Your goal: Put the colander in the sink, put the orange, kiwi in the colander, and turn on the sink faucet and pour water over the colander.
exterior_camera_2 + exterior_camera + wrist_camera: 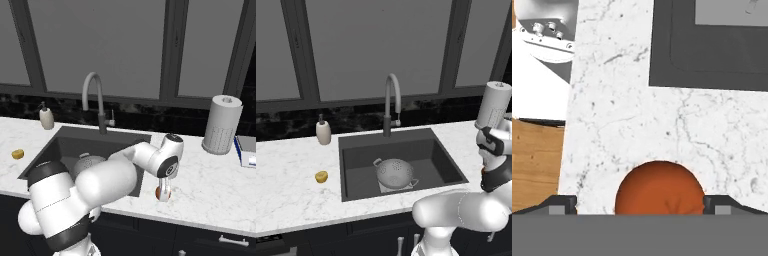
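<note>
While the jaws stand wide open on either side of the orange (660,187) without closing on it, that fruit rests on the white marble desk (286,185) just off the sink's (356,145) right front corner. Counting what lies about the sink: one colander (395,173), one orange, one kiwi (321,176), one faucet (391,102), one soap bottle (323,131) and one paper towel roll (222,125).

The colander sits upright inside the sink, on the lighter patch of its floor, toward the front. The faucet rises behind the sink's rear edge, its spout arching forward over the basin. The kiwi lies on the desk to the left of the sink, near its front left corner, well apart from the orange. The soap bottle stands beyond the sink's rear left corner. The paper towel roll stands well to the right of the sink.

From the left base view the colander's holes and both loop handles are plain, whereas the right base view has the arm across most of it. The right base view shows the gripper (163,194) lowered over the orange, at the desk's front edge. The hand view gives the two finger tips (562,204) flanking the orange, with a gap on the left side only, plus the sink's corner beyond.
</note>
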